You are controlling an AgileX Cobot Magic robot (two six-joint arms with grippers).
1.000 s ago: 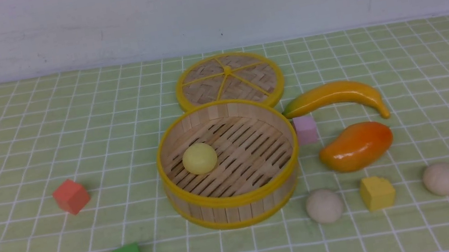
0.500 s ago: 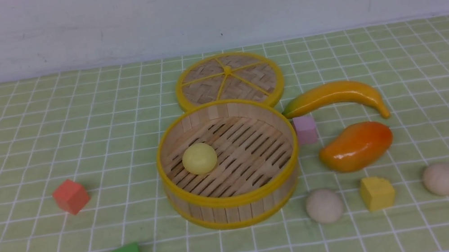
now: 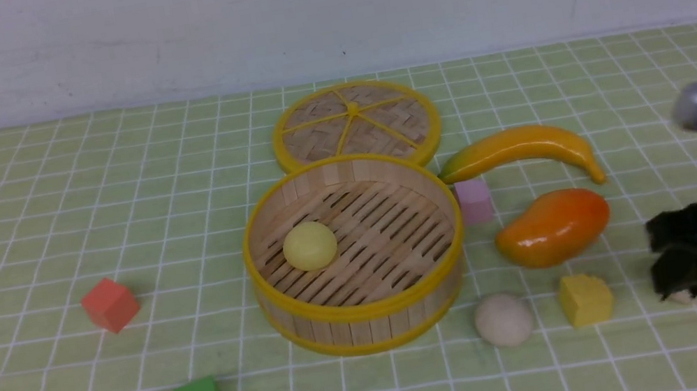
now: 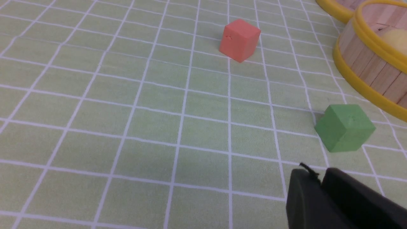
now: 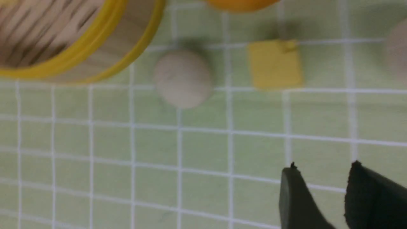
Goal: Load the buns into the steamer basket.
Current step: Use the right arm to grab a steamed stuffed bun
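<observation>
Hanging low over the right side of the surface (image 3: 38,205), the right gripper (image 5: 323,167) holds nothing; its fingers (image 5: 295,197) stand narrowly apart. The left gripper (image 4: 319,174) sits near the green cube (image 4: 345,128), fingers together, also empty.

Bun status: the yellow bun (image 3: 309,246) lies inside the basket (image 3: 365,313). Two beige buns lie on the surface: the near bun (image 3: 503,319) just outside the basket wall, and the far bun (image 5: 396,51), almost wholly hidden behind the right arm in the front view.

Probable faults:
1. Finger gap too narrow. It looks smaller than either bun; a descent at this opening would likely strike the dome and roll the bun away.
2. Wrong object. The yellow cube (image 3: 585,299) sits between the two buns; an off-centre closure could nudge or grip it.
3. Collision with the mango (image 3: 552,226), just behind the cube, during a sideways sweep.
4. Rim strike. The basket wall is tall; a low carry could knock the bun loose or shift the basket.
5. Release directly onto the yellow bun could bounce the load out
</observation>
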